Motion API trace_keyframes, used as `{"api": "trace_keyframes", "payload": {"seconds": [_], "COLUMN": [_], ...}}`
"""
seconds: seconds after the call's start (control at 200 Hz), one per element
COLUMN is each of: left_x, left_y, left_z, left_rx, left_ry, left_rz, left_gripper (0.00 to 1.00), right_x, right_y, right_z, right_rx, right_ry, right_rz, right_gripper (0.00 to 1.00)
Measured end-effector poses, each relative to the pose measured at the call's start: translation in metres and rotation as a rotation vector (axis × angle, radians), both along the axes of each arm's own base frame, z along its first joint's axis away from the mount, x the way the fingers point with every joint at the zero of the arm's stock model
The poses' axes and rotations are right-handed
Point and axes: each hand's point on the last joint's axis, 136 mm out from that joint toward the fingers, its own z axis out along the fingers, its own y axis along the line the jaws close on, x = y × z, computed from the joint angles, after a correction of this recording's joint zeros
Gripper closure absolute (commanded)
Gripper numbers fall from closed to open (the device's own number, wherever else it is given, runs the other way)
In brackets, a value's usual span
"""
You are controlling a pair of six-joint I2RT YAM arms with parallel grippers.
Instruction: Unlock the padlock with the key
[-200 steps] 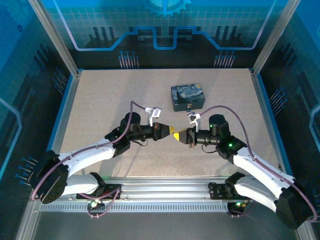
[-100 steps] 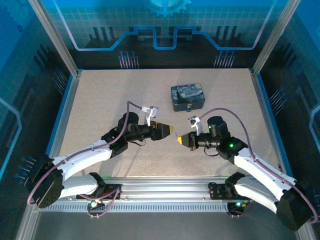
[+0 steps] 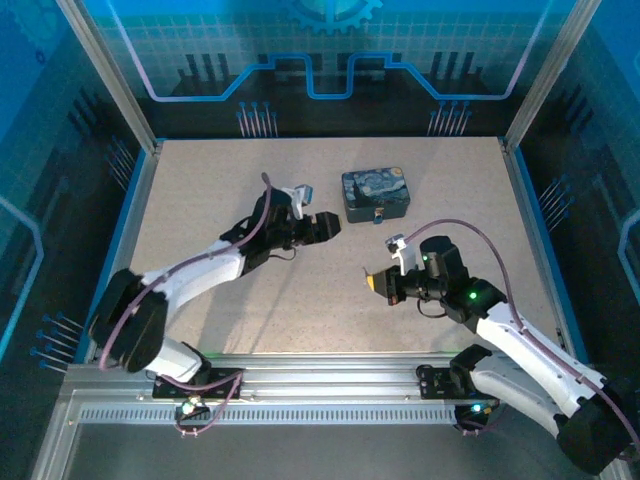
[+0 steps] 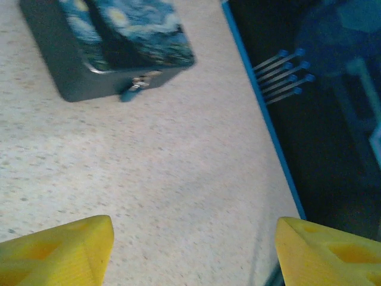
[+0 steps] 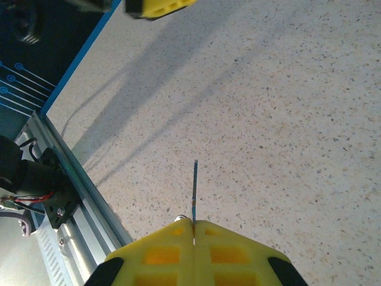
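Observation:
The padlock (image 4: pixel 138 85) is a tiny blue lock hanging on the front clasp of a dark-blue starry tin box (image 4: pixel 119 42); it also shows from above as a speck (image 3: pixel 380 212) at the box's near side. My left gripper (image 4: pixel 193 253) is open with bare table between its yellow fingers (image 4: pixel 65 250). From above the left gripper (image 3: pixel 327 228) sits just left of the box (image 3: pixel 376 193). My right gripper (image 5: pixel 193 223) is shut on the key (image 5: pixel 194 187), a thin dark blade sticking straight out from the fingertips. That right gripper (image 3: pixel 376 284) hovers near the table's middle, right of centre.
The speckled tabletop (image 3: pixel 250 290) is bordered by a blue rim (image 4: pixel 262 119) and dark side walls. A metal rail (image 5: pixel 65 196) runs along the near edge. A yellow finger of the left gripper (image 5: pixel 159 6) shows at the top of the right wrist view.
A second ago both grippers met tip to tip. The left gripper has opened and swung back toward the box. The right gripper, still shut on the key, has drawn back to the near right.

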Motion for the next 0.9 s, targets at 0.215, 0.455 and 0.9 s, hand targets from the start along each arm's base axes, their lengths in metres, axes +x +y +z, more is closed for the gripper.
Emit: {"api": "trace_keyframes", "payload": {"seconds": [0.215,0.455,0.9], "left_x": [0.05,0.09,0.131], "left_y": [-0.013,-0.031,-0.044], "left_z": [-0.036,-0.058,-0.096], "left_rx": [0.038,0.027,0.004], "left_ry": [0.102,0.153,0.246], "left_rz": [0.041,0.069,0.125], "left_gripper": [0.15,0.13,0.14], "right_x": [0.0,-0.004,-0.011], "right_y": [-0.005,-0.007,-0.013], "right_z": [0.001,-0.003,-0.009], "right_rx": [-0.016,-0.017,-0.026], "right_ry": [-0.014,-0.011,-0.005], "right_rz": [-0.016,-0.017,-0.023], "right_gripper": [1.0,1.0,1.0]}}
